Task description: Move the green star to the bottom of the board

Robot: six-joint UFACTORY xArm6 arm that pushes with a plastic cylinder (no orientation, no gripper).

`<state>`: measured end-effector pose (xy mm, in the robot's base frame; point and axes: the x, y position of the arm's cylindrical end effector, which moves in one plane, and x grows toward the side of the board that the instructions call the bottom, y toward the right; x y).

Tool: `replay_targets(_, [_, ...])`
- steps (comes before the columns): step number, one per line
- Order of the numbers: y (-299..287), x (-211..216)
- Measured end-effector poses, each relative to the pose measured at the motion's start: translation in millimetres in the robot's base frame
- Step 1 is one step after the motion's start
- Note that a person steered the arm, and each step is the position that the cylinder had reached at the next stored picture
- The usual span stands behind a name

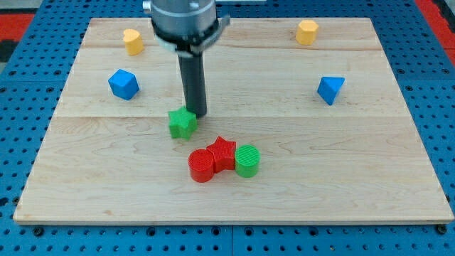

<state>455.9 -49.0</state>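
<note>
Our wooden board (234,195) fills most of the frame, lying on a blue pegboard surface (21,107). Our arm's grey housing (183,18) hangs at the top centre, and from it the dark rod (193,82) drops straight down. We carry no gripper — only my tip (197,114), which sits at the upper right edge of the green star (183,123), touching it or just beside it. The star lies a little left of the frame's centre, near mid-board. Below and right of it three blocks huddle together: a red cylinder (201,166), a red star (223,153) and a green cylinder (247,161). A blue block (123,84) sits at the left, another blue block (330,89) at the right — shapes unclear. Two yellow blocks sit at upper left (133,41) and upper right (307,32).
</note>
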Motion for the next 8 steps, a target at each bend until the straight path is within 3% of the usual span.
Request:
replay_targets(1, [21, -24])
replay_targets(2, [-1, -33])
replay_targets(3, [-3, 27])
replay_targets(5, [10, 32])
replay_targets(8, [-1, -8])
